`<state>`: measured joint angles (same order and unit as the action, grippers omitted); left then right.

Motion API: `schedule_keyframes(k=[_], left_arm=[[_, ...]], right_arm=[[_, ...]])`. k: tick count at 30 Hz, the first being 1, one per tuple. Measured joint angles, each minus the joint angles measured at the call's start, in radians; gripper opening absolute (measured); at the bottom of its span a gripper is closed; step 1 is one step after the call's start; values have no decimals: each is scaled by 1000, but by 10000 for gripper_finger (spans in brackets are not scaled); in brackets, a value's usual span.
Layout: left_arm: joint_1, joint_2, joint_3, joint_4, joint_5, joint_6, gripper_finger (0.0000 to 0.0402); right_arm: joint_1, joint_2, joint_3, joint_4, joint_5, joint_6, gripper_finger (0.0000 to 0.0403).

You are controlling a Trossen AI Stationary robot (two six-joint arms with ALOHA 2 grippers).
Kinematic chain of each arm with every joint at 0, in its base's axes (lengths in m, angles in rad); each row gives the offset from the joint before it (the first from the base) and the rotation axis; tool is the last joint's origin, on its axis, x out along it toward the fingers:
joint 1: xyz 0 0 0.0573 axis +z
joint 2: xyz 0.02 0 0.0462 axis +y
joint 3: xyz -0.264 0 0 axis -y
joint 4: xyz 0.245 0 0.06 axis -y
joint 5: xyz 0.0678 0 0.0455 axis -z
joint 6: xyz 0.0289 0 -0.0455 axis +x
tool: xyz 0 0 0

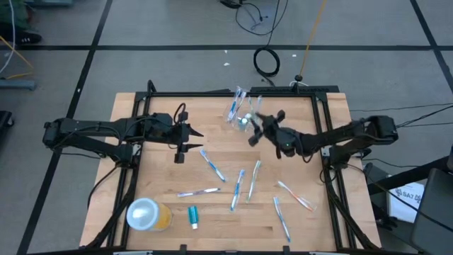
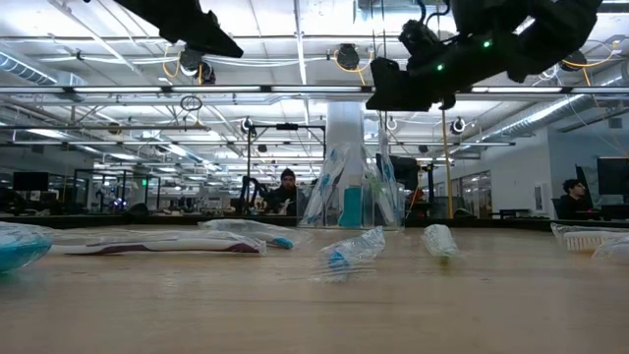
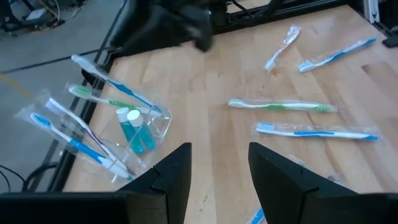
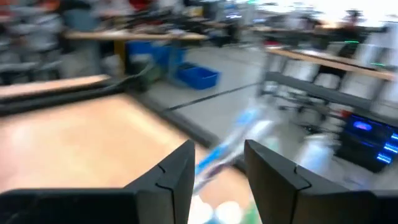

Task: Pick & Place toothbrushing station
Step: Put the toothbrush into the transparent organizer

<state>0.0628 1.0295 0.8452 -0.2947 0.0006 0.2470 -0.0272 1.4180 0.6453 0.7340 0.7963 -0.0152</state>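
The clear cup (image 1: pixel 241 113) stands near the table's (image 1: pixel 163 106) far edge, holding toothbrushes and two teal tubes (image 3: pixel 134 130) — the right gripper (image 1: pixel 253 127) hovers just beside it, fingers parted and empty. The left gripper (image 1: pixel 190 139) waits, parted, holding nothing.

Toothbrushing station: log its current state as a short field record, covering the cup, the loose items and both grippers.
clear cup: stands near the table's far edge, holding several toothbrushes and two teal tubes
loose toothbrushes: six lie flat on the table's middle and right part
loose teal tube: lies near the front edge, beside the orange-yellow cup
right gripper: above the clear cup, jaws open, nothing held
left gripper: left of centre, jaws open, empty
table: wooden top
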Motion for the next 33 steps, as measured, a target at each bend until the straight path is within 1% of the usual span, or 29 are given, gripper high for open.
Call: schedule_keyframes(k=[3,5,8,12,14,19,22,27,29,33], left_arm=[[0,21,0,-4,0,-34,166],[0,29,-2,-26,1,-56,166],[0,49,-1,-34,1,-114,166],[0,116,-1,-73,0,-220,166],[0,150,-1,-87,-2,-313,166],[0,266,-1,-88,-3,-608,166],[-2,345,-1,-78,-16,-719,166],[-36,475,-1,-76,-112,-970,166],[-47,511,-1,-75,-118,-1080,166],[-48,539,-1,-62,-123,-1282,166]], right_arm=[[30,-17,0,-48,-104,-2,130],[43,-30,0,-55,-145,-22,130],[50,-42,0,-54,-144,-50,130],[39,-50,0,-57,-144,-50,130],[30,-50,0,-59,-144,-55,130],[-1,-49,0,-59,-144,-57,130],[-23,-49,0,-54,-144,-57,130],[-59,-58,0,-49,-144,-73,130],[-71,-71,0,-42,-144,-94,130],[-79,-100,0,-43,-144,-124,130]])
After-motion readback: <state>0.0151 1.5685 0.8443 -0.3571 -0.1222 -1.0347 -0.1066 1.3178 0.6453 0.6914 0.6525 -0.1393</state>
